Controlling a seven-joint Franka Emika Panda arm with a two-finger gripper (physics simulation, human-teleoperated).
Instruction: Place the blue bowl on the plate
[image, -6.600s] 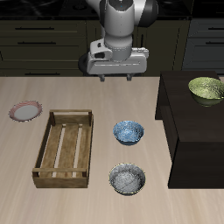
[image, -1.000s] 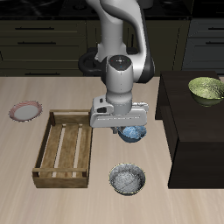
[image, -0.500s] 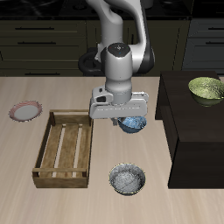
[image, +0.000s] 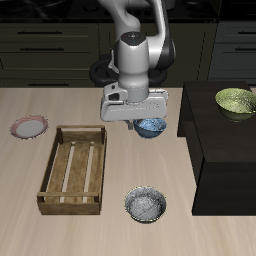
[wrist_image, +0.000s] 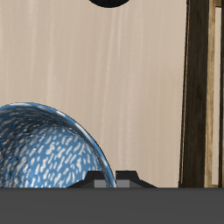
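Note:
The blue bowl (image: 153, 127), light-blue and white mottled inside, hangs from my gripper (image: 141, 123), which is shut on its rim and holds it above the table beside the wooden crate. In the wrist view the bowl (wrist_image: 48, 149) takes up the lower left of the frame, close under the gripper. The plate (image: 29, 127), pinkish-red rimmed with a pale centre, lies on the table on the far side of the crate from the gripper, well apart from it.
A wooden slatted crate (image: 73, 168) lies between the gripper and the plate; its wall shows in the wrist view (wrist_image: 199, 87). A grey-white patterned bowl (image: 146, 205) sits near the table's front edge. A green bowl (image: 236, 101) rests on a dark raised cabinet (image: 215, 150).
The gripper has risen and moved toward the table's back with the blue bowl in it; the bowl has left the table. Long before, the gripper was high and empty.

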